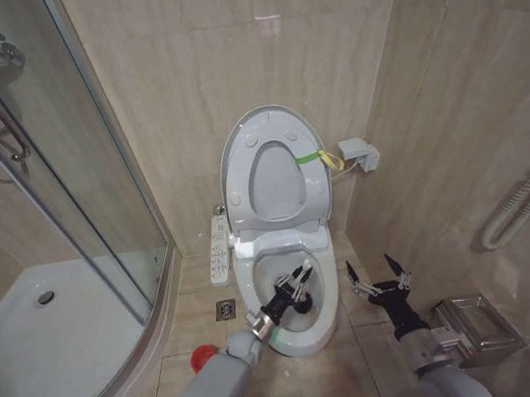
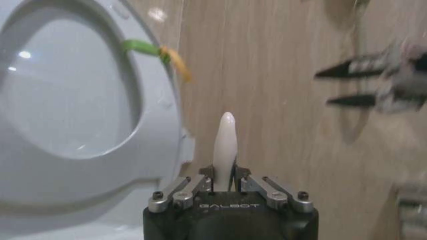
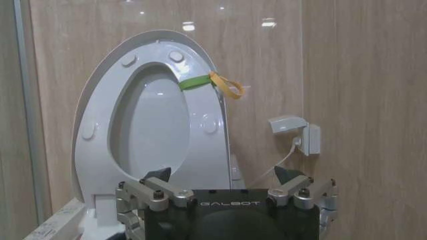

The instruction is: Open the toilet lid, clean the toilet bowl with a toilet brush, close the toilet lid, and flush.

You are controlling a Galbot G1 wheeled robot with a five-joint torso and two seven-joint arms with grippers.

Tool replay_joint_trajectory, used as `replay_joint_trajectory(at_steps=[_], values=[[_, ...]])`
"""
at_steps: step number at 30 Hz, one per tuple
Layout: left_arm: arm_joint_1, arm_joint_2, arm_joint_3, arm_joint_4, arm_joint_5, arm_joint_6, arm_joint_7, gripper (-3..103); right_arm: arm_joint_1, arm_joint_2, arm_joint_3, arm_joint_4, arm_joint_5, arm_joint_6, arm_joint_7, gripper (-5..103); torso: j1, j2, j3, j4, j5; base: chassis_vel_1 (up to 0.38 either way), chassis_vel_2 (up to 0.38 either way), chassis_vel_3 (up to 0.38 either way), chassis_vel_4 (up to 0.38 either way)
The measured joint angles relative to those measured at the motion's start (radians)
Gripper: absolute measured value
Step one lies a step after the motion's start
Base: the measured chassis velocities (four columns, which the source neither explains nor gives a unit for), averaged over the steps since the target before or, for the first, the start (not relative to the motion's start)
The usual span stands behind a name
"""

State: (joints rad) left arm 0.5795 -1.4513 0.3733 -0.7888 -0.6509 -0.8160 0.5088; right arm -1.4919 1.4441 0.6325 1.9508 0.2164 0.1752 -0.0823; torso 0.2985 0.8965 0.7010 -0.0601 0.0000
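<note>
Currently: toilet lid (image 1: 274,172) raised against wall, 12 o'clock | toilet brush (image 1: 296,288) clamped in left gripper (image 1: 300,278), head over toilet bowl (image 1: 301,338), scrub underway | right gripper (image 1: 377,275) spread, idle at 3 o'clock | lid closing, flush outstanding

Glossy white plastic toilet lid (image 1: 274,172), glossy ceramic toilet bowl (image 1: 301,338)

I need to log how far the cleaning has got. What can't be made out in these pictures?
- Dark head of the pale-handled toilet brush: head view, hidden by the left gripper inside the white ceramic toilet bowl.
- Bowl's inside: wrist views, cut off by the edge.
- Small red holder: head view, partly behind the left arm.
</note>
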Motion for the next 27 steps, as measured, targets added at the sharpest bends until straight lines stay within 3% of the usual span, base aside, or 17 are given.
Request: replay_joint_trajectory(at_steps=[6,16,20,27], values=[[0.038,0.005,0.043,-0.056,-0.038,-0.001,0.006,19,0.0,0.0,0.0,0.0,0.0,0.0,0.0,100,0.0,0.0,0.0,0.0004,0.0,0.0,0.0,0.0,0.0],[-0.006,0.003,-0.01,0.06,-0.015,-0.001,0.068,19,0.0,0.0,0.0,0.0,0.0,0.0,0.0,100,0.0,0.0,0.0,0.0004,0.0,0.0,0.0,0.0,0.0],[-0.012,0.004,-0.018,0.024,0.003,-0.001,0.061,19,0.0,0.0,0.0,0.0,0.0,0.0,0.0,100,0.0,0.0,0.0,0.0003,0.0001,0.0,0.0,0.0,0.0],[0.033,-0.003,0.043,-0.075,-0.08,-0.001,0.054,19,0.0,0.0,0.0,0.0,0.0,0.0,0.0,100,0.0,0.0,0.0,0.0002,0.0,0.0,0.0,0.0,0.0]])
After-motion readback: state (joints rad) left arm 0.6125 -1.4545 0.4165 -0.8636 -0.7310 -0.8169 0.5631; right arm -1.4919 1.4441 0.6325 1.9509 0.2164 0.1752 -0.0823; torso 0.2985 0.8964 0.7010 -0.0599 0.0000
